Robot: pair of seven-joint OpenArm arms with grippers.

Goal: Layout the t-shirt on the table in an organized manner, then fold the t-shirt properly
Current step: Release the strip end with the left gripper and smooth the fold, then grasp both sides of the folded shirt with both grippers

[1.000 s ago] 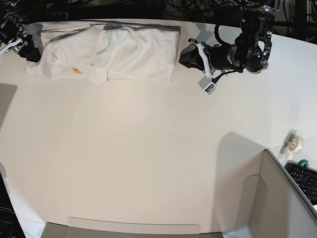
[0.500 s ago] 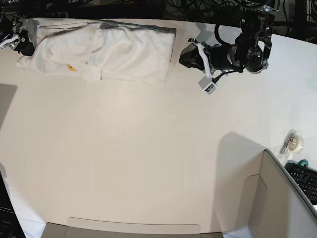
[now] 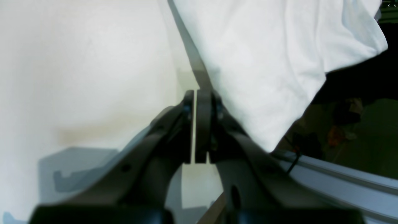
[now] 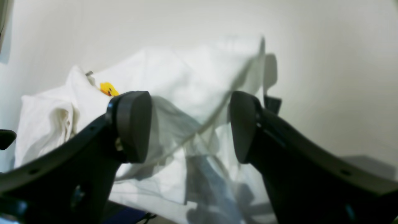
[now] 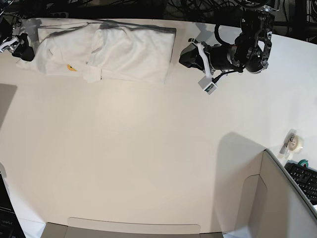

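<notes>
The tee (image 5: 106,47) lies bunched along the counter's (image 5: 148,158) far edge. Left pincer (image 3: 196,124) is pressed together beside its hem; right pincer (image 4: 189,124) gapes apart at its other end.

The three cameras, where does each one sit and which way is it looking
Base: overhead, looking down on the table, the t-shirt at its far edge; both arms show.
Left wrist: behind the left pincer, jaws shut, facing the t-shirt edge.
Right wrist: behind the right pincer, jaws open and empty, facing the bunched t-shirt.
Shared: all three views show the t-shirt; its yellow print appears in the base and right wrist views.
</notes>
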